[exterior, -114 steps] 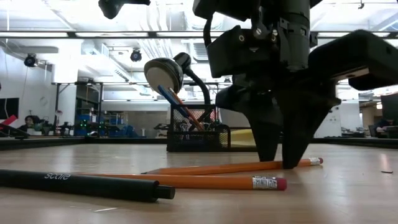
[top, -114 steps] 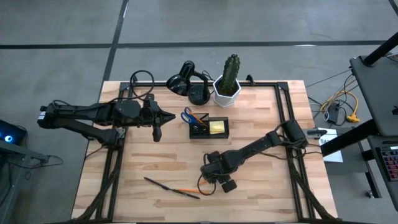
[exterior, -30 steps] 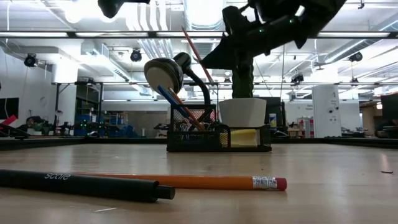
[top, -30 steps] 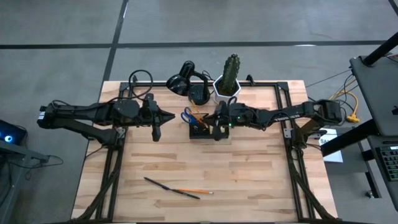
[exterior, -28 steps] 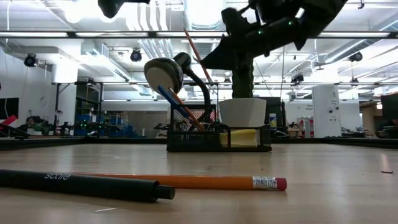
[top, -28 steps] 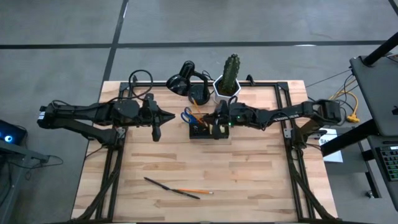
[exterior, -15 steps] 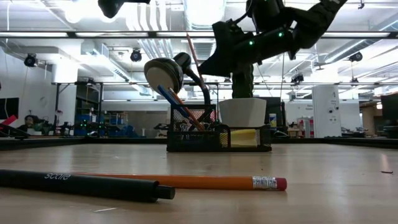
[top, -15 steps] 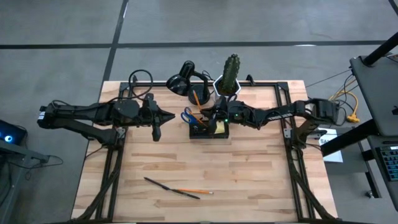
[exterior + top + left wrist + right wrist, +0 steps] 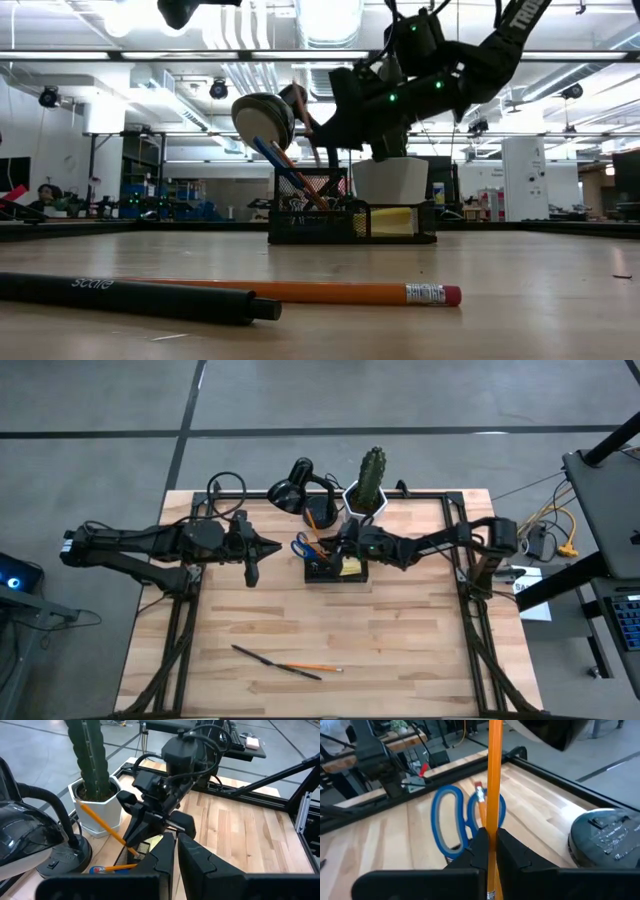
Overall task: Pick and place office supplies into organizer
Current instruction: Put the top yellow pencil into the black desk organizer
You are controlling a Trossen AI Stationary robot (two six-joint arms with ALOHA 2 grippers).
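An orange pencil (image 9: pixel 494 780) is standing tilted in the right pincer (image 9: pixel 342 547), clamped between its closed fingers (image 9: pixel 479 851), its lower end hanging over the black organizer (image 9: pixel 335 567). Directly below the pincer, blue-handled scissors (image 9: pixel 455 822) and another pencil are sitting in the organizer, with a yellow sticky-note pad (image 9: pixel 350 567) in its other compartment. Well away, near the counter (image 9: pixel 400 650) front, a dark pen (image 9: pixel 258 656) and a second loose pencil (image 9: pixel 312 667) are lying. The left pincer (image 9: pixel 253 575) is hovering closed, holding nothing.
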